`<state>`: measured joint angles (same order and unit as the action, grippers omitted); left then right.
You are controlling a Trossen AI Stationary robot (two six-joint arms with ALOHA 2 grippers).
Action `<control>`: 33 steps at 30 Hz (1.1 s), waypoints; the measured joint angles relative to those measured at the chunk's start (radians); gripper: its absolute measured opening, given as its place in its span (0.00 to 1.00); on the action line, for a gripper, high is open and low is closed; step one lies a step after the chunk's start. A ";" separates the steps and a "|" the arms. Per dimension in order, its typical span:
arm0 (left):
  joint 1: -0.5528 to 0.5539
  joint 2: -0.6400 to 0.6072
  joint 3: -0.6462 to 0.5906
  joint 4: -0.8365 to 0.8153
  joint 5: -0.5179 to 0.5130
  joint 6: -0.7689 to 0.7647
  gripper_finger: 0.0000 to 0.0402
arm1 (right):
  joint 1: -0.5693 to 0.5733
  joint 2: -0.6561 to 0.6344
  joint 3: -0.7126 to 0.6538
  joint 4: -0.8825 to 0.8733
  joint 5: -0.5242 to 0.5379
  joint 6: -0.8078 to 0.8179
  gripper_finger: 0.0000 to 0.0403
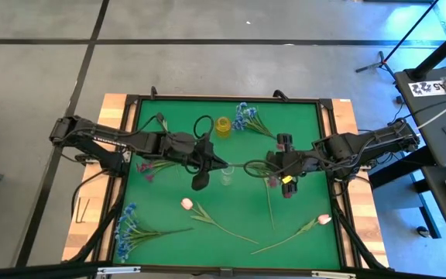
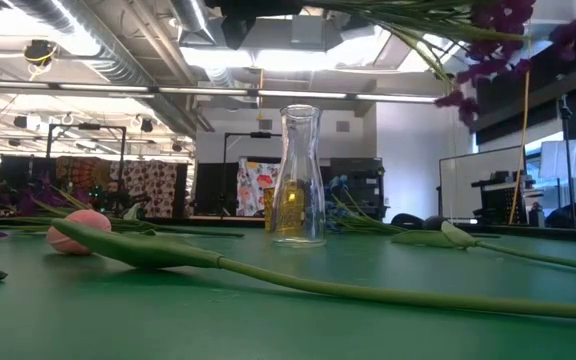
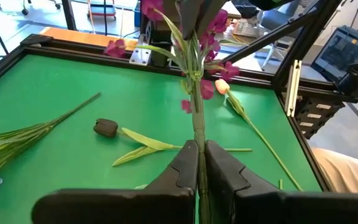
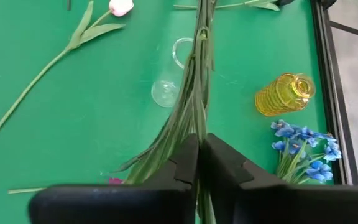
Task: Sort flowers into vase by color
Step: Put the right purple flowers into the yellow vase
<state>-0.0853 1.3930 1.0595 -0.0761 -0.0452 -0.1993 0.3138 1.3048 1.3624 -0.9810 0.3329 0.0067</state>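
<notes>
A magenta-purple flower spray (image 1: 246,165) hangs level above the table between my two grippers, over the clear glass vase (image 1: 227,177). My left gripper (image 1: 221,164) is shut on its bare stem. My right gripper (image 1: 268,165) is shut on its leafy part near the blossoms (image 3: 211,28). In the low view the blossoms (image 2: 498,40) show high up, well to the right of the clear vase (image 2: 298,175). A yellow vase (image 1: 223,126) stands farther back. On the green mat lie blue sprays (image 1: 246,118) (image 1: 130,229), two pink tulips (image 1: 186,204) (image 1: 324,219) and a dark-budded stem (image 3: 105,127). My left gripper pinches the bare green stem (image 3: 197,134) between its two fingers, coming from the table's left and slanting slightly down, in line with the stem. The spray is lifted clear of the table. My right gripper pinches the bundle of stems and narrow leaves (image 4: 191,118) below the blossoms, coming from the table's right and slanting down. The stem runs on from its fingers toward my left gripper.
Another magenta spray (image 1: 147,169) lies under my left arm. A loose green stem (image 1: 269,198) lies near the right arm. The black frame (image 1: 327,101) rims the mat. Bare mat shows in the near middle (image 1: 231,209).
</notes>
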 joint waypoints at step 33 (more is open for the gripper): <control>-0.001 -0.214 0.000 -0.024 -0.320 0.100 0.02 | 0.283 -0.245 0.002 0.105 0.445 0.132 0.20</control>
<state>-0.0860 1.1794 1.0592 -0.1000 -0.3655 -0.0996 0.5968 1.0599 1.3642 -0.8764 0.7777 0.1387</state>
